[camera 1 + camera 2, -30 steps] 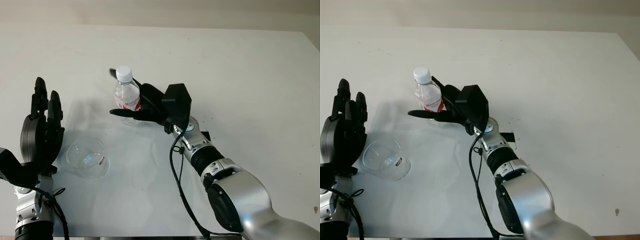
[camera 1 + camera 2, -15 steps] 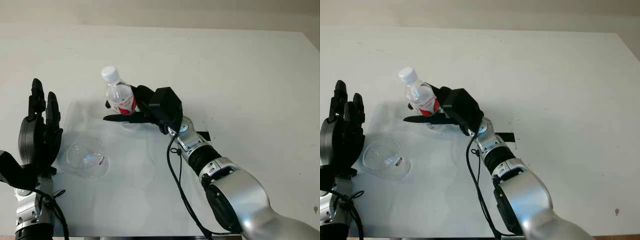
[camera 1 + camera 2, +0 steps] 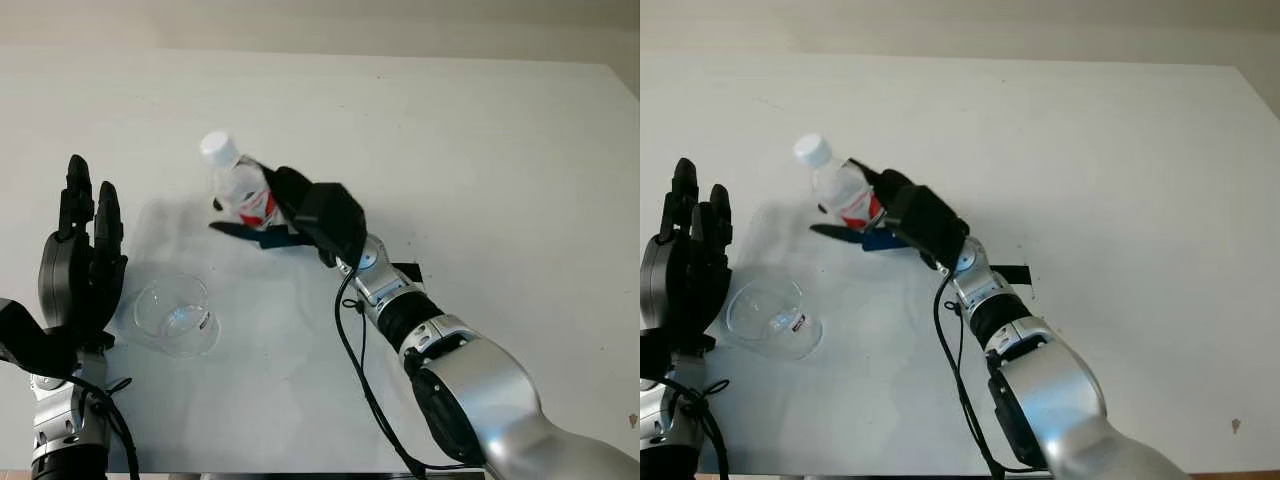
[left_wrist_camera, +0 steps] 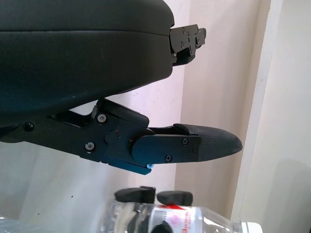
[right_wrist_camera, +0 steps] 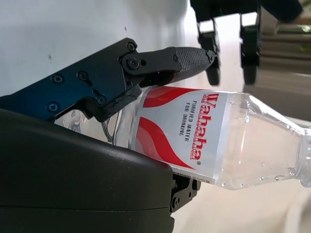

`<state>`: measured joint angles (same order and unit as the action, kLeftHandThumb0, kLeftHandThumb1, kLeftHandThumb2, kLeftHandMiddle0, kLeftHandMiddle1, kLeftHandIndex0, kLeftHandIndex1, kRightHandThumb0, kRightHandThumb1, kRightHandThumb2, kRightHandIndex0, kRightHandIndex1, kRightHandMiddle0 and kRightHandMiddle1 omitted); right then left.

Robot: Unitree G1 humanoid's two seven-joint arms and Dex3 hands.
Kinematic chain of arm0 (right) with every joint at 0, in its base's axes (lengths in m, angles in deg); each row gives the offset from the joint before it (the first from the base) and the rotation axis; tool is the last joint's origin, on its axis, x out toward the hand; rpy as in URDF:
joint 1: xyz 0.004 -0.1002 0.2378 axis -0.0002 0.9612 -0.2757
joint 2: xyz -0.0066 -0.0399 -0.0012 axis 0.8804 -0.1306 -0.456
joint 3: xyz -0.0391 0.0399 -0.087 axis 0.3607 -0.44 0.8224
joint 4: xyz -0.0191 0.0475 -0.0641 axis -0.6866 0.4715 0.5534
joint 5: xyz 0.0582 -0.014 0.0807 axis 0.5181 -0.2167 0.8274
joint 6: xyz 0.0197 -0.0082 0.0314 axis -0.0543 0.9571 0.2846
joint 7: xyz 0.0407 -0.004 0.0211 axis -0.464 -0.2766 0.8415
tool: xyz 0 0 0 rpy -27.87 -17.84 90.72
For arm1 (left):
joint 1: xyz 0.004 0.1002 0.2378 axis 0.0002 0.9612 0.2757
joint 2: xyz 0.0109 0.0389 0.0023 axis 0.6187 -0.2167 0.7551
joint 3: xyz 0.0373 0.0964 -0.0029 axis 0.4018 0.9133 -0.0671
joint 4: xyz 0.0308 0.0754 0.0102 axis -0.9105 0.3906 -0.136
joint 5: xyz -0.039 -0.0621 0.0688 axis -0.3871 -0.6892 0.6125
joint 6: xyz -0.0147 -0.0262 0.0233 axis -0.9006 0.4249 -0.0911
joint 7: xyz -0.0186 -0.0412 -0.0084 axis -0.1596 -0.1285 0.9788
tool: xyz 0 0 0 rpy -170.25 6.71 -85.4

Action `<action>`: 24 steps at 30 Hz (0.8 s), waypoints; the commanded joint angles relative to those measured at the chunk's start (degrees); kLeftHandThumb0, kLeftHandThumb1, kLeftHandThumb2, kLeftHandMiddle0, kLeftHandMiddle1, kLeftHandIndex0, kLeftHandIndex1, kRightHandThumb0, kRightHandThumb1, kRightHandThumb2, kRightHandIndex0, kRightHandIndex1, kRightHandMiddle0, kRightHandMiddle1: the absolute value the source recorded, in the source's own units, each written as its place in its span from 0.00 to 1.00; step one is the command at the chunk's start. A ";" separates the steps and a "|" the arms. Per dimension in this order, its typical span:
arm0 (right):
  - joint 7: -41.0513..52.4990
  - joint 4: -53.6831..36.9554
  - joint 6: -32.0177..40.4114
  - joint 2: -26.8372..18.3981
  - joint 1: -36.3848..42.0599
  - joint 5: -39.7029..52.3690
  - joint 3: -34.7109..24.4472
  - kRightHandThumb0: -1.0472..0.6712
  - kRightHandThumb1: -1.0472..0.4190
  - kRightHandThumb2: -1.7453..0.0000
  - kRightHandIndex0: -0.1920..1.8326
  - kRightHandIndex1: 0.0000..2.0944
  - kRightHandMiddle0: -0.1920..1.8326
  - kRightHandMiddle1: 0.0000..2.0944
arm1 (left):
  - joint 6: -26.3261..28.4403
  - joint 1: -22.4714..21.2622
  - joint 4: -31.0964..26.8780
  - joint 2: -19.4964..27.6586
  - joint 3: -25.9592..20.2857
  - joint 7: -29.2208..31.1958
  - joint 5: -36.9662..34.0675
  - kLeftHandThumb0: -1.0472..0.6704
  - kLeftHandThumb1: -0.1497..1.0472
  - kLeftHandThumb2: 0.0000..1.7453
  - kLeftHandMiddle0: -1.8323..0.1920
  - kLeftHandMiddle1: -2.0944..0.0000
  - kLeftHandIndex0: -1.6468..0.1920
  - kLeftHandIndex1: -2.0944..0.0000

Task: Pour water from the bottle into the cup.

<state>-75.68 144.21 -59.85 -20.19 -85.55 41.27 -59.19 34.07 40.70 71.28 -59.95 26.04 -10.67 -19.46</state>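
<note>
Right hand [image 3: 290, 215] out over the middle of the white bench [image 3: 480, 150], fingers wrapped around the lower body of the bottle [image 3: 240, 185] and pinching it across the red and white label. Bottle lifted clear of the bench and tilted, white cap [image 3: 216, 147] still screwed on and pointing up and toward the robot's left. From the right wrist camera, 1 ribbed finger [image 5: 165, 60] pressed along the label [image 5: 184, 126] of the bottle [image 5: 228, 141], black palm shell against the opposite side, clear water visible in the shoulder near the neck. Label text reading "Wahaha purified water for drinking".

Cup [image 3: 177, 315] of clear plastic standing upright on the bench, nearer the robot than the bottle and to its left, well apart from it. Small label on the cup's side facing the robot. No water visible in the cup.

Left hand [image 3: 80, 270] raised at the bottom left, open, holding nothing, just beside the cup on its left, palm side turned toward it. Contact between that hand and the cup impossible to tell. From the left wrist camera, 1 black finger [image 4: 187, 145] reaching across, with the bottle [image 4: 194, 221] and the right hand's fingertips [image 4: 133, 195] beyond it.

Black cable [image 3: 352, 340] trailing along the right forearm toward the bottom edge.
</note>
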 commanded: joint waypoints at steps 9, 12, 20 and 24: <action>-2.46 -8.46 -12.67 -4.71 -4.12 -9.03 5.72 0.35 0.00 0.71 0.66 1.00 0.43 1.00 | 0.95 0.01 1.78 -0.05 -0.19 1.89 -0.97 0.19 1.00 0.25 0.99 0.98 0.98 0.99; -9.66 -10.88 -17.65 -7.64 -4.77 -17.50 9.92 0.33 0.00 0.72 0.59 1.00 0.37 1.00 | 0.92 -0.13 1.78 -0.09 -0.19 2.01 -1.09 0.19 1.00 0.25 0.99 0.98 0.98 0.99; -34.53 -10.02 -22.10 -11.25 -9.33 -39.05 21.94 0.29 0.00 0.81 0.72 1.00 0.53 1.00 | 0.58 -0.69 2.52 -0.29 -0.06 1.72 -0.86 0.19 1.00 0.25 0.99 0.97 0.98 0.98; -39.98 -8.77 -21.91 -11.84 -11.49 -43.77 26.02 0.29 0.00 0.79 0.71 1.00 0.53 1.00 | 0.76 -0.50 2.08 -0.50 -0.06 1.35 -0.88 0.19 1.00 0.25 0.99 0.98 0.98 0.99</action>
<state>-114.06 135.40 -81.49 -31.58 -94.63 -1.51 -34.26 34.70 39.14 72.64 -59.84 25.90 -9.17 -20.55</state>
